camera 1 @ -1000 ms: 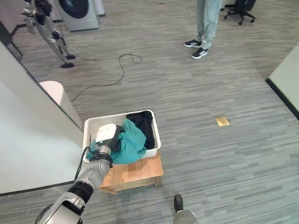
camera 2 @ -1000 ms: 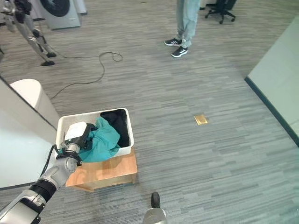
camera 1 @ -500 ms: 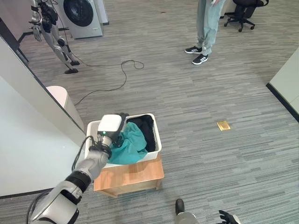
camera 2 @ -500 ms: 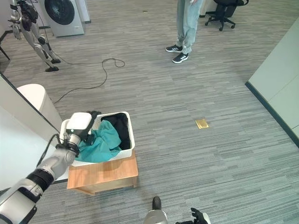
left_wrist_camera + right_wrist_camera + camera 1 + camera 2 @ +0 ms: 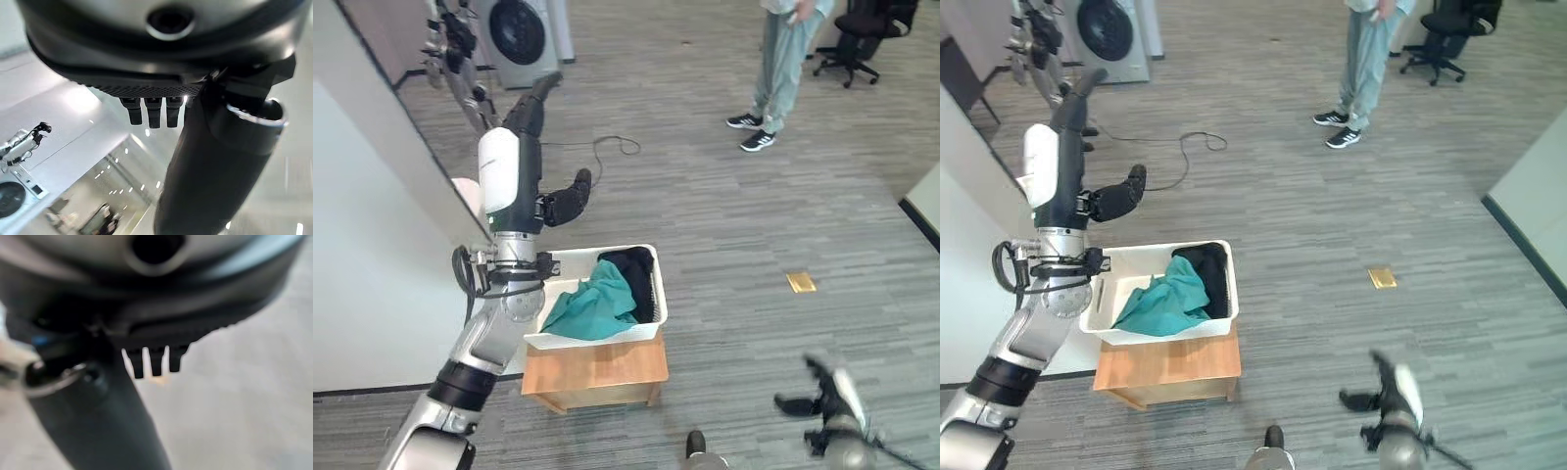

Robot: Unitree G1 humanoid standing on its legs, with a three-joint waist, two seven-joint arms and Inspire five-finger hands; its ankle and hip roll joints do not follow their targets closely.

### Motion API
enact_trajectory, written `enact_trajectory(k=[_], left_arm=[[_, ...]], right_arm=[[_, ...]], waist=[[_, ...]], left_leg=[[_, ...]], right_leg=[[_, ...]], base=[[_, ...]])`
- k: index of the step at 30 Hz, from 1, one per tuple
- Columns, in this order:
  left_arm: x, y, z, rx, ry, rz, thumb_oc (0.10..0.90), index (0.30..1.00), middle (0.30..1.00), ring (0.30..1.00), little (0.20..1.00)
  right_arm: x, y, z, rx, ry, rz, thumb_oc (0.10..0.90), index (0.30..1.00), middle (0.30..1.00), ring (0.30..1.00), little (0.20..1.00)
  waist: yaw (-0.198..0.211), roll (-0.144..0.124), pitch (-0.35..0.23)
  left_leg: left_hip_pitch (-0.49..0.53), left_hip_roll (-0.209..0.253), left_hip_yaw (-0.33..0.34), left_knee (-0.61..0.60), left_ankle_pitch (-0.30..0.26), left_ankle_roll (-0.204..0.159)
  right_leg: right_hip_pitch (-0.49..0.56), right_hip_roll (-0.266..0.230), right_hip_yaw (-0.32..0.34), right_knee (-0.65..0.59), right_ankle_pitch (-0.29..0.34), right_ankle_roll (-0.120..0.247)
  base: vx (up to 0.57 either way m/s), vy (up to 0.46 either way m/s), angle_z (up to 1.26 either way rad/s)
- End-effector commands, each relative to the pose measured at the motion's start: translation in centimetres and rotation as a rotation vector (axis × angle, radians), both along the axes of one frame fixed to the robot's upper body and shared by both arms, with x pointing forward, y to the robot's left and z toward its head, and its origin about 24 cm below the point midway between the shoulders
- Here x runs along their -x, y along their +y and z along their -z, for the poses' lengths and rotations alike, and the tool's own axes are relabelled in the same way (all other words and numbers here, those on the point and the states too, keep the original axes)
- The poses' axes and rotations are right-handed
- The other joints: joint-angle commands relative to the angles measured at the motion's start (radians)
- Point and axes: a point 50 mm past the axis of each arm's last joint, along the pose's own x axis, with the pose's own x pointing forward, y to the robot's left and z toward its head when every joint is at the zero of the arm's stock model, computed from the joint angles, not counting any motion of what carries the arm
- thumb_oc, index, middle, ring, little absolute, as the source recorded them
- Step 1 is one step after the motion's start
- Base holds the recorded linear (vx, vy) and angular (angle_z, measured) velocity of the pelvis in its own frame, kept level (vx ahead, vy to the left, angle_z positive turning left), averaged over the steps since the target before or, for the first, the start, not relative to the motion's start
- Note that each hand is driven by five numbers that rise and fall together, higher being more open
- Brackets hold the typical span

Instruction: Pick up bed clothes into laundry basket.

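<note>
Lying in laundry basket, teal cloth

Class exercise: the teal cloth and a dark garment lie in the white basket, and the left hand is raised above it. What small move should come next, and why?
Probably lower the left hand away from the basket. It is raised high, open and holding nothing, while the teal cloth and the dark garment lie inside the basket on the wooden stand. The right hand hangs low, also open and holding nothing.

Basket looks like smooth white plastic, holding soft crumpled teal cloth plus a dark cloth. Stand underneath is matt light wood. Floor is rough grey striped carpet.
</note>
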Motion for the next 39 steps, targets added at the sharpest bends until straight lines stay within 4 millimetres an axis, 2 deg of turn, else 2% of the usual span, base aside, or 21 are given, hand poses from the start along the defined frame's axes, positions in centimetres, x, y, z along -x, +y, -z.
enact_trajectory(k=[1, 2, 5, 9, 10, 11, 12, 15, 16, 19, 20, 22, 26, 28, 29, 32, 33, 34, 35, 36, 39], left_arm=[[3.2, 1.5, -4.4, 0.092, -0.268, 0.080, 0.800, 0.900, 0.900, 0.900, 0.900], [4.8, 2.5, -3.8, 0.099, -0.284, 0.032, 0.800, 0.900, 0.900, 0.900, 0.900], [6.7, 3.2, -3.1, 0.149, -0.293, 0.044, 0.800, 0.900, 0.900, 0.900, 0.900], [8.1, 4.3, -1.9, 0.231, -0.276, 0.037, 0.800, 0.900, 0.900, 0.900, 0.900], [8.1, 4.3, -1.9, 0.231, -0.274, 0.038, 0.800, 0.900, 0.900, 0.900, 0.900], [8.0, 5.0, -1.1, 0.241, -0.224, 0.016, 0.800, 0.900, 0.900, 0.900, 0.900], [7.9, 5.3, -0.7, 0.256, -0.200, 0.016, 0.800, 0.900, 0.900, 0.900, 0.900], [8.3, 6.4, 0.4, 0.282, -0.152, -0.026, 0.800, 0.900, 0.900, 0.900, 0.900], [8.4, 6.8, 1.0, 0.303, -0.121, -0.047, 0.800, 0.900, 0.900, 0.900, 0.900], [8.9, 6.8, 2.3, 0.347, -0.065, -0.043, 0.800, 0.900, 0.900, 0.900, 0.900], [9.0, 6.8, 2.3, 0.349, -0.067, -0.045, 0.800, 0.900, 0.900, 0.900, 0.900], [9.2, 6.2, 2.8, 0.416, -0.049, -0.001, 0.800, 0.900, 0.900, 0.900, 0.900], [8.7, 5.9, 3.6, 0.414, 0.021, 0.034, 0.800, 0.900, 0.900, 0.900, 0.900], [8.4, 5.7, 4.0, 0.399, 0.056, 0.052, 0.800, 0.900, 0.900, 0.900, 0.900], [8.2, 5.7, 4.2, 0.401, 0.075, 0.052, 0.800, 0.900, 0.900, 0.900, 0.900], [7.6, 5.7, 4.4, 0.382, 0.102, 0.044, 0.800, 0.900, 0.900, 0.900, 0.900], [7.7, 5.5, 4.1, 0.363, 0.087, 0.044, 0.800, 0.900, 0.900, 0.900, 0.900], [7.4, 5.4, 4.1, 0.347, 0.102, 0.042, 0.800, 0.900, 0.900, 0.900, 0.900], [7.4, 5.4, 3.9, 0.337, 0.094, 0.038, 0.800, 0.900, 0.900, 0.900, 0.900], [7.4, 5.4, 3.9, 0.336, 0.095, 0.038, 0.800, 0.900, 0.900, 0.900, 0.900], [6.9, 4.8, 2.6, 0.329, 0.032, 0.097, 0.800, 0.900, 0.900, 0.900, 0.900]], right_arm=[[-2.6, 4.4, -12.3, 0.132, -0.625, -0.246, 0.800, 0.900, 0.900, 0.900, 0.900], [-0.7, 6.3, -10.2, 0.141, -0.566, -0.297, 0.800, 0.900, 0.900, 0.900, 0.900], [-1.2, 8.7, -9.9, 0.132, -0.577, -0.365, 0.800, 0.900, 0.900, 0.900, 0.900], [-1.0, 11.0, -11.3, 0.087, -0.658, -0.448, 0.800, 0.900, 0.900, 0.900, 0.900], [-1.0, 11.0, -11.3, 0.086, -0.656, -0.449, 0.800, 0.900, 0.900, 0.900, 0.900], [-0.7, 11.4, -11.3, 0.088, -0.656, -0.474, 0.800, 0.900, 0.900, 0.900, 0.900], [-0.8, 11.7, -11.4, 0.089, -0.659, -0.490, 0.800, 0.900, 0.900, 0.900, 0.900], [-1.4, 12.5, -12.0, 0.096, -0.686, -0.532, 0.800, 0.900, 0.900, 0.900, 0.900], [-1.8, 13.5, -13.3, 0.101, -0.756, -0.579, 0.800, 0.900, 0.900, 0.900, 0.900], [-2.2, 15.2, -15.1, 0.142, -0.839, -0.673, 0.800, 0.900, 0.900, 0.900, 0.900], [-2.3, 15.2, -15.2, 0.144, -0.841, -0.676, 0.800, 0.900, 0.900, 0.900, 0.900], [-2.5, 15.4, -16.5, 0.218, -0.902, -0.703, 0.800, 0.900, 0.900, 0.900, 0.900], [-2.3, 15.1, -17.2, 0.257, -0.942, -0.670, 0.800, 0.900, 0.900, 0.900, 0.900], [-2.0, 14.5, -17.0, 0.268, -0.937, -0.644, 0.800, 0.900, 0.900, 0.900, 0.900], [-1.9, 14.1, -16.9, 0.263, -0.935, -0.617, 0.800, 0.900, 0.900, 0.900, 0.900], [-1.2, 13.2, -16.1, 0.247, -0.916, -0.565, 0.800, 0.900, 0.900, 0.900, 0.900], [-0.8, 13.3, -15.9, 0.231, -0.924, -0.566, 0.800, 0.900, 0.900, 0.900, 0.900], [-0.6, 12.8, -15.6, 0.218, -0.922, -0.533, 0.800, 0.900, 0.900, 0.900, 0.900], [-0.4, 12.6, -15.3, 0.217, -0.913, -0.515, 0.800, 0.900, 0.900, 0.900, 0.900], [-0.4, 12.6, -15.3, 0.216, -0.913, -0.515, 0.800, 0.900, 0.900, 0.900, 0.900], [-0.5, 12.4, -15.1, 0.212, -0.918, -0.474, 0.800, 0.900, 0.900, 0.900, 0.900]], waist=[[0.019, -0.029, -0.031], [0.013, -0.014, -0.021], [0.030, -0.011, -0.022], [0.050, -0.015, -0.024], [0.050, -0.016, -0.026], [0.061, -0.017, -0.031], [0.072, -0.017, -0.038], [0.093, -0.003, -0.043], [0.133, 0.017, -0.035], [0.180, 0.046, 0.002], [0.169, 0.051, 0.009], [0.138, 0.003, 0.041], [0.160, -0.050, 0.019], [0.142, -0.041, -0.003], [0.131, -0.034, -0.013], [0.095, -0.050, -0.031], [0.050, -0.055, -0.064], [0.039, -0.088, -0.079], [0.025, -0.109, -0.089], [0.022, -0.114, -0.093], [-0.040, -0.167, -0.024]], left_leg=[[-0.020, 0.030, -0.021, 0.001, -0.124, 0.012], [-0.017, 0.030, -0.027, 0.001, -0.130, 0.020], [-0.035, 0.035, -0.045, 0.001, -0.129, 0.029], [-0.085, 0.054, -0.146, 0.001, -0.151, 0.028], [-0.085, 0.053, -0.147, 0.001, -0.151, 0.028], [-0.110, 0.068, -0.206, 0.001, -0.149, 0.011], [-0.122, 0.085, -0.221, 0.001, -0.131, -0.004], [-0.123, 0.131, -0.222, 0.001, -0.080, -0.041], [-0.132, 0.192, -0.218, 0.008, -0.008, -0.080], [-0.160, 0.248, -0.231, 0.052, 0.017, -0.095], [-0.166, 0.254, -0.244, 0.063, 0.012, -0.096], [-0.187, 0.288, 0.030, 0.323, -0.071, -0.017], [-0.127, 0.290, 0.134, 0.928, -0.169, -0.028], [-0.063, 0.327, 0.153, 1.029, -0.178, -0.046], [-0.028, 0.336, 0.138, 1.024, -0.192, -0.062], [0.015, 0.365, 0.134, 0.943, -0.223, -0.040], [0.124, 0.318, 0.162, 0.613, -0.328, 0.000], [0.130, 0.257, 0.131, 0.433, -0.382, 0.037], [0.133, 0.191, 0.116, 0.321, -0.387, 0.054], [0.132, 0.182, 0.117, 0.311, -0.379, 0.055], [0.169, 0.087, 0.118, 0.108, -0.348, 0.056]], right_leg=[[0.019, -0.023, -0.048, 0.104, -0.182, 0.028], [0.002, -0.004, -0.022, 0.150, -0.217, 0.016], [-0.026, 0.000, 0.030, 0.199, -0.248, 0.005], [-0.025, -0.025, 0.284, 0.196, -0.277, 0.011], [-0.025, -0.026, 0.285, 0.195, -0.277, 0.012], [-0.002, -0.036, 0.379, 0.157, -0.282, 0.017], [0.024, -0.037, 0.390, 0.118, -0.289, 0.017], [0.080, -0.019, 0.325, 0.028, -0.279, 0.011], [0.104, 0.022, 0.290, 0.005, -0.296, 0.009], [0.137, 0.061, 0.219, 0.005, -0.323, -0.006], [0.144, 0.066, 0.211, 0.005, -0.324, -0.008], [0.138, 0.072, 0.099, 0.005, -0.294, -0.077], [0.173, 0.106, -0.038, 0.005, -0.298, -0.165], [0.201, 0.149, -0.125, 0.005, -0.344, -0.190], [0.207, 0.168, -0.144, 0.005, -0.367, -0.207], [0.217, 0.194, -0.255, 0.005, -0.394, -0.241], [0.176, 0.169, -0.353, 0.005, -0.365, -0.239], [0.158, 0.135, -0.392, 0.008, -0.326, -0.219], [0.136, 0.104, -0.432, 0.014, -0.277, -0.195], [0.133, 0.098, -0.438, 0.014, -0.274, -0.192], [-0.005, -0.026, -0.465, 0.159, -0.162, -0.101]], base=[[-0.04, 0.055, 0.16], [-0.07, 0.042, 0.08], [-0.09, -0.056, 0.06], [-0.08, -0.205, 0.82], [-0.07, -0.309, 0.86], [-0.08, -0.344, 0.62], [-0.10, -0.441, 0.81], [-0.06, -0.312, 0.66], [-0.04, -0.362, 0.06], [-0.08, -0.282, 0.22], [-0.38, -0.397, 0.49], [-0.57, -0.514, 0.70], [-0.22, -0.497, 1.47], [-0.11, -0.331, 0.72], [-0.08, -0.255, 1.31], [-0.12, -0.086, 1.61], [-0.28, 0.136, 2.21], [-0.33, 0.289, 1.95], [-0.17, 0.250, 1.82], [-0.29, 0.274, 2.20], [-0.29, 0.344, 2.01]])
